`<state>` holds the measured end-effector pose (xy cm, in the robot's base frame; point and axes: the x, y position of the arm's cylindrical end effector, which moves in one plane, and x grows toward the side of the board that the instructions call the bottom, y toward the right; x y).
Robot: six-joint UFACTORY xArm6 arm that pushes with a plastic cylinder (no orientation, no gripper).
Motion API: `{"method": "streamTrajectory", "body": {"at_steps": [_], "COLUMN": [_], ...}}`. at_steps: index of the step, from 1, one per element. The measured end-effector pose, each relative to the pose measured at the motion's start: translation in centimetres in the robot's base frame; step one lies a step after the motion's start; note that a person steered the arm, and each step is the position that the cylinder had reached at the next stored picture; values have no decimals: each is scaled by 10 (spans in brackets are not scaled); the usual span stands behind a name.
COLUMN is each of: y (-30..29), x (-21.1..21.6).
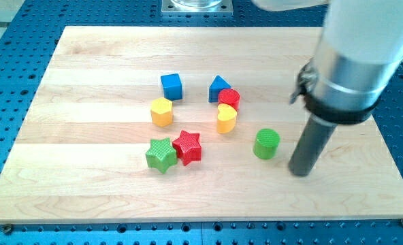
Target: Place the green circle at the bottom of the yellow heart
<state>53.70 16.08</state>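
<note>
A pale wooden board lies on a blue perforated bench. The arm carries no pincer, only a dark rod; my tip rests just to the view's right of the ribbed green circle, so a leftward shove suits. The yellow heart sits up-left of it, touching the red cylinder.

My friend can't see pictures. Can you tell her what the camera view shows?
My tip rests on a wooden board, just right of the green circle, not touching. The yellow heart sits up-left of that circle, below a red circle.
</note>
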Motion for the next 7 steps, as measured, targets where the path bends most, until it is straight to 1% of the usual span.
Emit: {"method": "streamTrajectory", "body": {"at_steps": [1, 3, 4, 5, 6, 7], "y": [-32, -98, -106, -68, -66, -93], "x": [-8, -6, -4, 1, -26, -22]}}
